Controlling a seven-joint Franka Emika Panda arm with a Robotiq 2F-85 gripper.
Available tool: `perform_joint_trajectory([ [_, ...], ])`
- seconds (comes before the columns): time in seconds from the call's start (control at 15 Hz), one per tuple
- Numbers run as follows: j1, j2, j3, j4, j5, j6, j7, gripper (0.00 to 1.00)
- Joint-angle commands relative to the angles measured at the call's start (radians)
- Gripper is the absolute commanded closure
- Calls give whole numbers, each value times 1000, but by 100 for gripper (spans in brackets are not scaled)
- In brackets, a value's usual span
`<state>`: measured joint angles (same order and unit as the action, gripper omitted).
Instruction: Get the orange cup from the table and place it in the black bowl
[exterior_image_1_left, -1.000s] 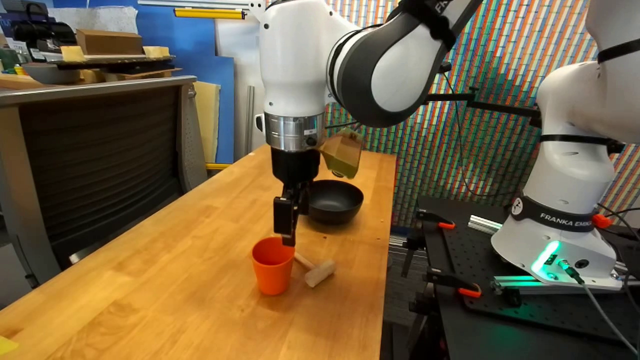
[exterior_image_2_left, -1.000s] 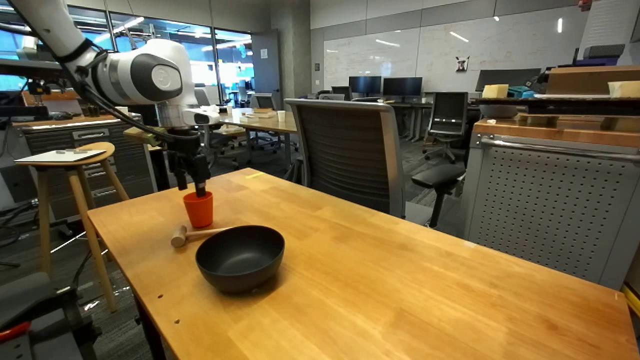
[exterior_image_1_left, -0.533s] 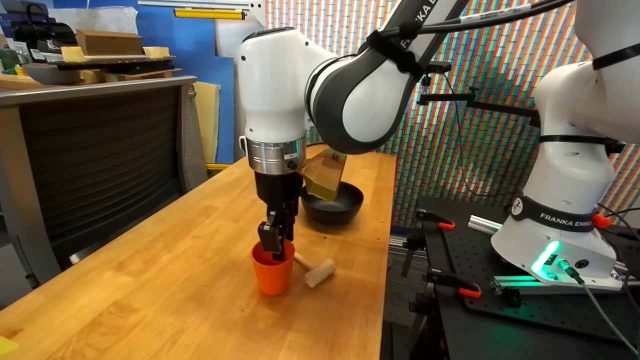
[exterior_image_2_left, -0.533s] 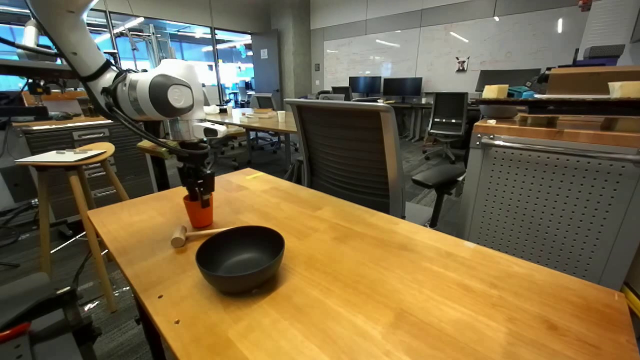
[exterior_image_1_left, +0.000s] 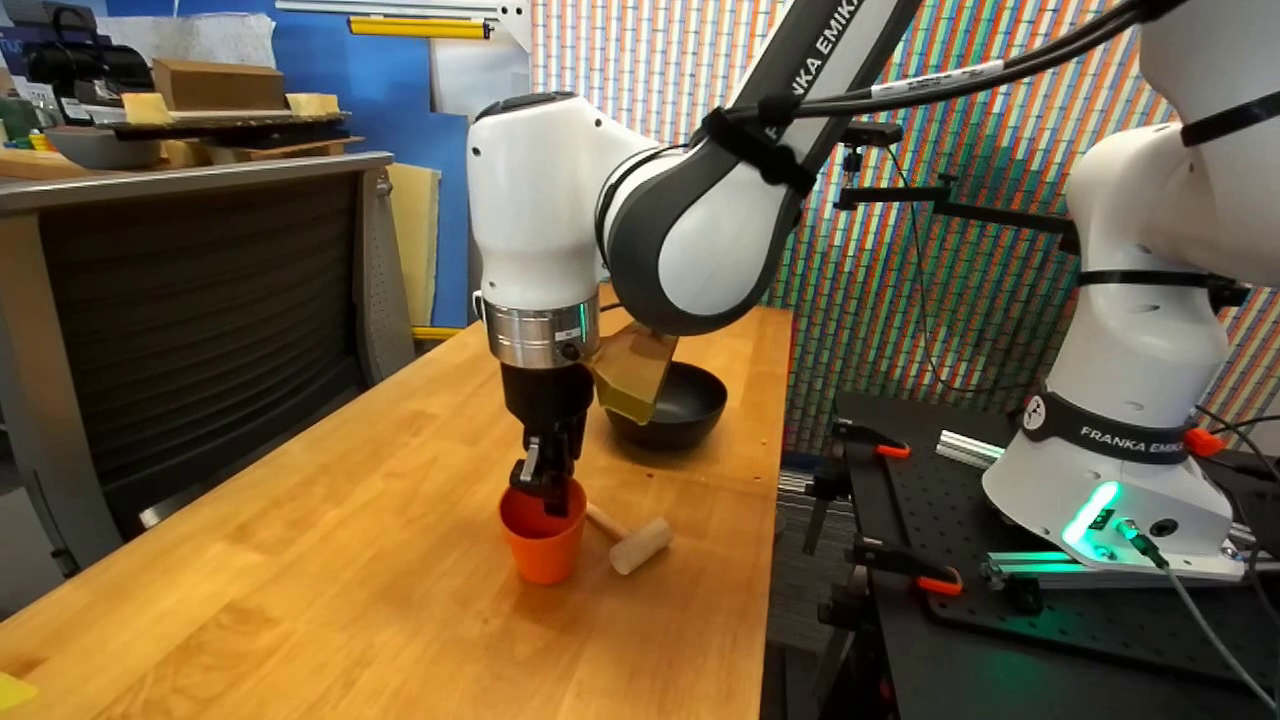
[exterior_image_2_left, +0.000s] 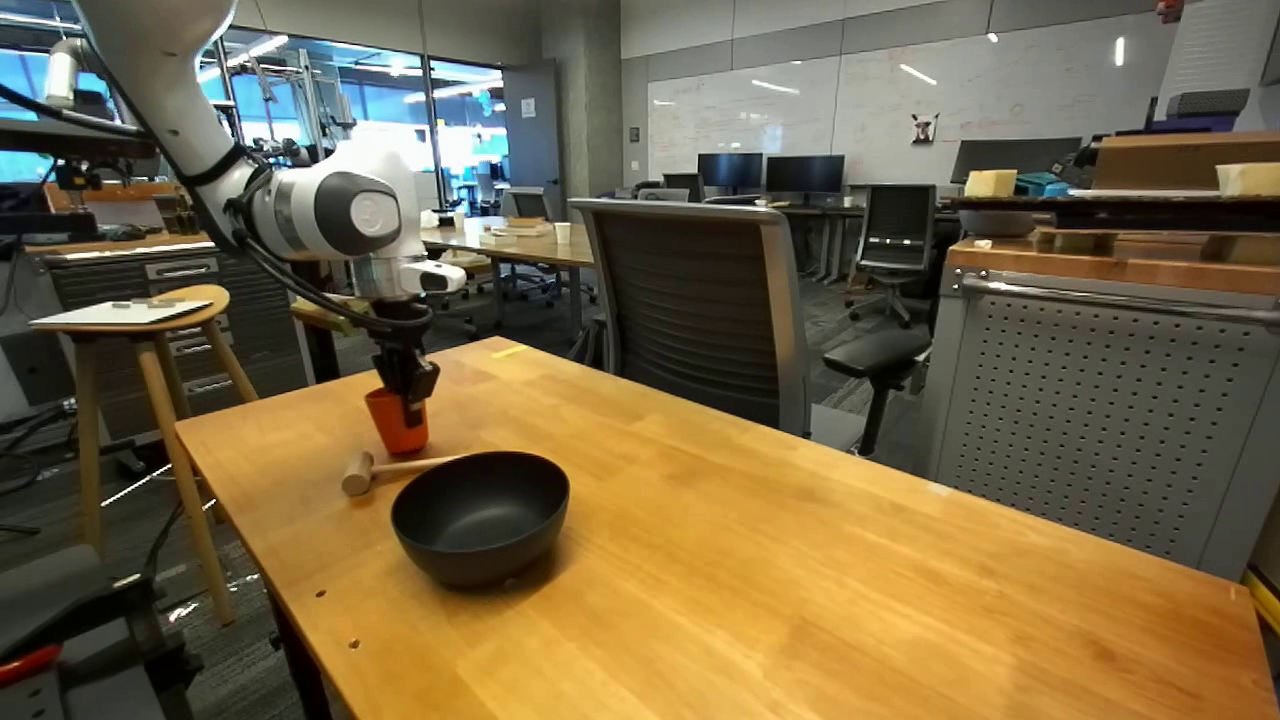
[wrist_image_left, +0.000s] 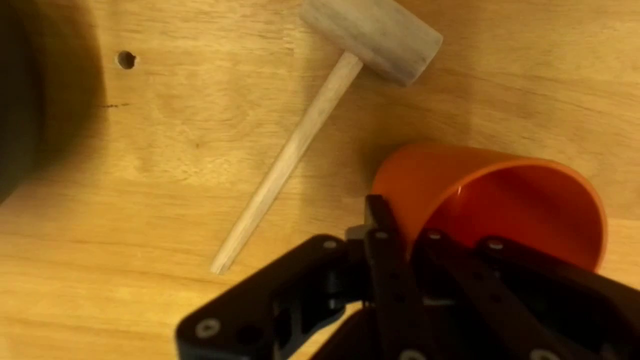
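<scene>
My jaws: clenched on the orange cup, astride its wall.
Cup: near the mallet, apart from the black bowl; I cannot tell if its base touches the worktop.
Bowl: upright on worktop.

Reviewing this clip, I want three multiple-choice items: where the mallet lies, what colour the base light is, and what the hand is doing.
1. Where is the wooden mallet?
A) On the table, between the orange cup and the black bowl
B) Inside the bowl
C) Standing in the cup

2. What colour is the light on the robot's base?
A) Red
B) Blue
C) Green

3. What is the hand doing?
A) Hanging open over the bowl
B) Gripping the cup's wall
C) Holding the mallet

1 A: the wrist view shows it lying between them.
2 C: it shines green in an exterior view.
3 B: the wrist view shows the cup's rim passing between the fingers.
</scene>
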<state>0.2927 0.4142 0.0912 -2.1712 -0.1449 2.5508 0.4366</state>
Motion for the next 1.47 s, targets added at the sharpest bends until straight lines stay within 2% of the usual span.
perform_joint_trajectory([
  [0.0,6,-98,-21,-12,16,-52,13,98],
  [0.13,6,-187,-61,-33,-23,-80,65,97],
  [0.27,-2,-271,-118,-49,-108,-115,159,97],
  [0.47,-71,-386,-162,-110,-242,-136,267,98],
  [0.73,-197,-474,-166,-210,-329,-159,418,97],
  [0.8,-225,-485,-163,-233,-308,-169,437,98],
  [1.0,-283,-475,-165,-309,-120,-137,375,97],
  [1.4,-322,-385,-168,-395,245,31,297,98],
])
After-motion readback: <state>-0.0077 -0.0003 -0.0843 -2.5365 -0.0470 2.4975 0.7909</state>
